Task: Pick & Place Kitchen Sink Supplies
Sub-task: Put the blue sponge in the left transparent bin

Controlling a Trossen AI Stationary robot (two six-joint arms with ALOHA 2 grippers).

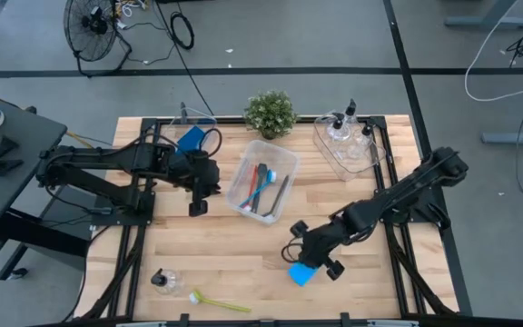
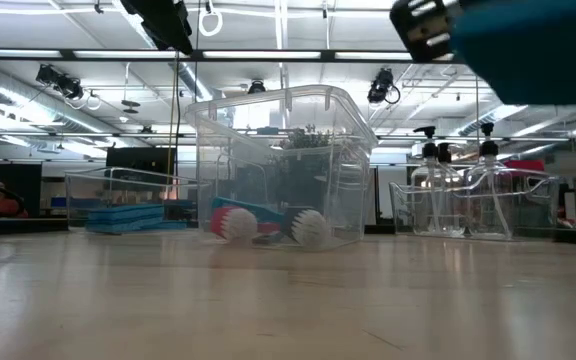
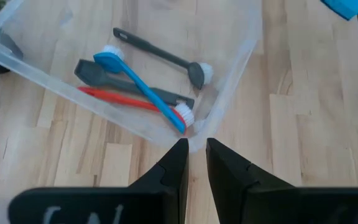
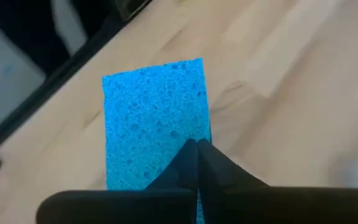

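Observation:
My right gripper (image 1: 312, 265) is shut on a flat blue sponge (image 1: 302, 274) above the table's near right part; the low view shows that sponge (image 2: 543, 50) high above the table. My left gripper (image 3: 196, 149) hovers beside the middle clear bin (image 1: 263, 188), fingers a narrow gap apart, touching nothing. Red, blue and grey brushes (image 3: 145, 90) lie flat in that bin. A small pump bottle (image 1: 163, 282) stands and a yellow-green brush (image 1: 218, 302) rests flat near the near left edge. My right gripper pinches the blue sponge between its two fingers (image 4: 188, 163) at one end of it (image 4: 166, 146). The fingers point downward at a slant. The sponge is lifted clear of the table and reaches out beyond the fingertips.
A clear bin with blue sponges (image 1: 193, 138) stands at the far left, and a clear bin with pump bottles (image 1: 348, 141) at the far right. A small potted plant (image 1: 271, 113) sits at the far edge between them. Bare wood lies at the near middle.

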